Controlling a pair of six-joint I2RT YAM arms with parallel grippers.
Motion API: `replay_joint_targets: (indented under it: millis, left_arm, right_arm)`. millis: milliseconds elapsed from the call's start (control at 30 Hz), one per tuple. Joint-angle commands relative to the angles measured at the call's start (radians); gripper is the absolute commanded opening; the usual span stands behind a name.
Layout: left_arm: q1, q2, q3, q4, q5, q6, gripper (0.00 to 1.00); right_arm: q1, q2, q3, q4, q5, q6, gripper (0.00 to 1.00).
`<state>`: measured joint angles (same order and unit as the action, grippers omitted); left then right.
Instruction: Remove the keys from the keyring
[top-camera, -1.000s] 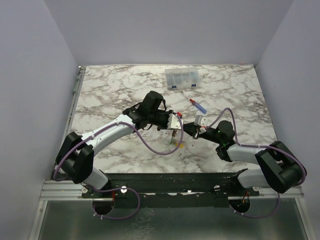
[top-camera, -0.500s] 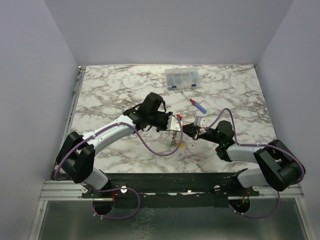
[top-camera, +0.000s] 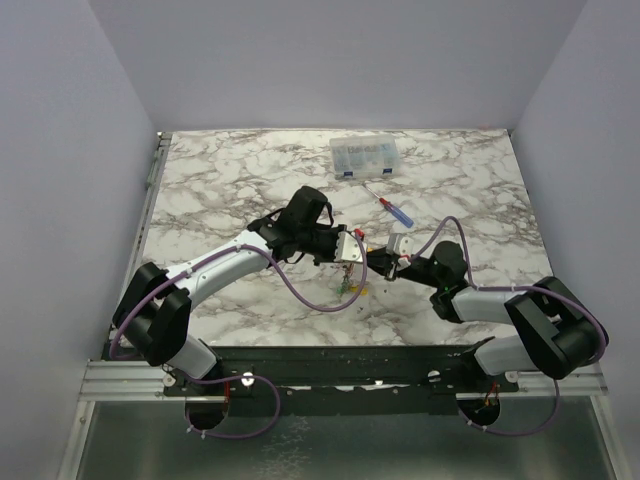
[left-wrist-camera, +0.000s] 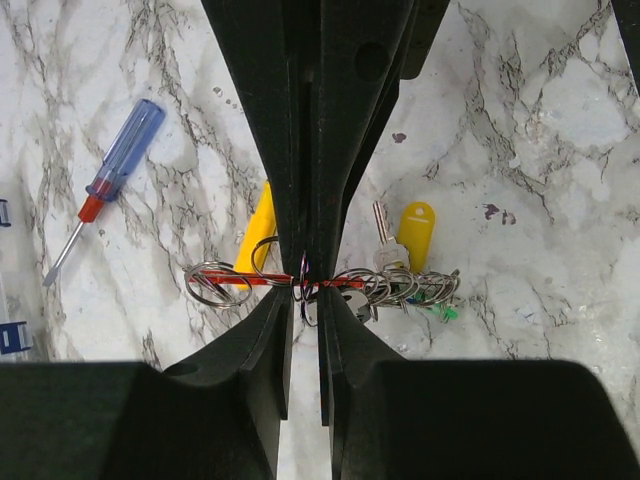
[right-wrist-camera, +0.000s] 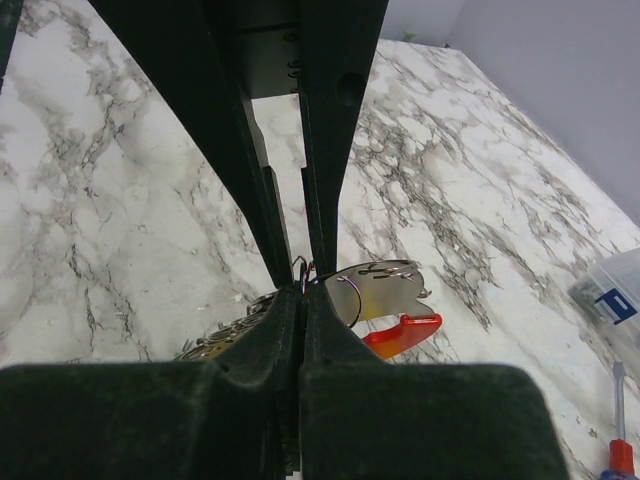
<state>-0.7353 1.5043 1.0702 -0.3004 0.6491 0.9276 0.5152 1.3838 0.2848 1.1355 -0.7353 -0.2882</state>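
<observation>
The right gripper (right-wrist-camera: 302, 292) is pressed together on the thin wire of the keyring (right-wrist-camera: 400, 335), a silvery metal ring. The left gripper (left-wrist-camera: 305, 305) meets it tip to tip. Its matte black fingers stand a narrow gap apart around the same wire, and I cannot tell whether they pinch it. Small silvery keys (left-wrist-camera: 415, 228) with yellow and green plastic tags hang bunched from the wire, over the middle of the grey-veined marbled desk (top-camera: 220, 180). Since a second ago both arms have barely shifted.

marble desk (left-wrist-camera: 560, 150): white, grey veins | looped keyring (left-wrist-camera: 262, 283): thin silvery wire | small keys (left-wrist-camera: 400, 288): yellow, green tags | slim screwdriver (left-wrist-camera: 115, 165): blue handle, red collar
</observation>
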Motion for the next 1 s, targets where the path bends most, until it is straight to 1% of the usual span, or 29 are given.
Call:
replay_joint_targets:
  millis: [0, 100, 133, 167, 200, 233, 267, 300, 333, 367, 433, 533, 600, 733, 967]
  left_arm:
    - [-0.013, 0.007, 0.021, 0.015, 0.058, -0.012, 0.18]
    - [-0.014, 0.009, 0.024, 0.015, 0.053, -0.019, 0.02]
    - [-0.013, 0.007, 0.022, 0.015, 0.046, -0.019, 0.0]
    - [-0.012, 0.004, 0.018, 0.016, 0.037, -0.016, 0.0]
    - [-0.014, -0.001, 0.014, 0.015, 0.025, -0.008, 0.0]
    - [-0.014, -0.005, 0.012, 0.015, 0.014, 0.001, 0.0]
    - [-0.016, -0.009, 0.011, 0.016, -0.001, 0.007, 0.0]
    - [-0.02, -0.013, 0.013, 0.015, -0.021, 0.009, 0.0]
    - [-0.027, -0.016, 0.016, 0.015, -0.046, 0.01, 0.0]
    - [-0.038, -0.018, 0.019, 0.015, -0.078, 0.013, 0.0]
    - [-0.064, -0.022, 0.023, 0.004, -0.139, 0.03, 0.0]
    - [-0.11, -0.023, 0.027, -0.015, -0.254, 0.064, 0.0]
    - [-0.132, -0.018, 0.037, -0.026, -0.3, 0.063, 0.0]
    - [-0.143, -0.023, 0.039, -0.037, -0.326, 0.081, 0.0]
    - [-0.144, -0.037, 0.013, -0.039, -0.353, 0.156, 0.0]
  right_arm:
    - [0.002, 0.016, 0.013, 0.048, -0.026, -0.011, 0.01]
    - [0.001, 0.013, 0.013, 0.045, -0.029, -0.01, 0.01]
    - [0.001, 0.01, 0.013, 0.038, -0.03, -0.013, 0.01]
    - [0.002, 0.005, 0.013, 0.023, -0.033, -0.018, 0.01]
    - [0.002, -0.003, 0.014, 0.001, -0.035, -0.027, 0.05]
    - [0.002, -0.017, 0.019, -0.034, -0.039, -0.037, 0.13]
    - [0.002, -0.032, 0.028, -0.085, -0.043, -0.055, 0.27]
    - [0.002, -0.052, 0.044, -0.149, -0.045, -0.069, 0.35]
    - [0.002, -0.072, 0.064, -0.231, -0.04, -0.081, 0.41]
    - [0.002, -0.091, 0.089, -0.306, -0.034, -0.1, 0.45]
    - [0.002, -0.127, 0.139, -0.448, -0.014, -0.122, 0.46]
    - [0.002, -0.158, 0.166, -0.562, 0.002, -0.146, 0.38]
    - [0.002, -0.17, 0.178, -0.625, 0.005, -0.161, 0.32]
    - [0.002, -0.182, 0.176, -0.682, 0.016, -0.191, 0.31]
    - [0.002, -0.185, 0.168, -0.693, 0.04, -0.205, 0.34]
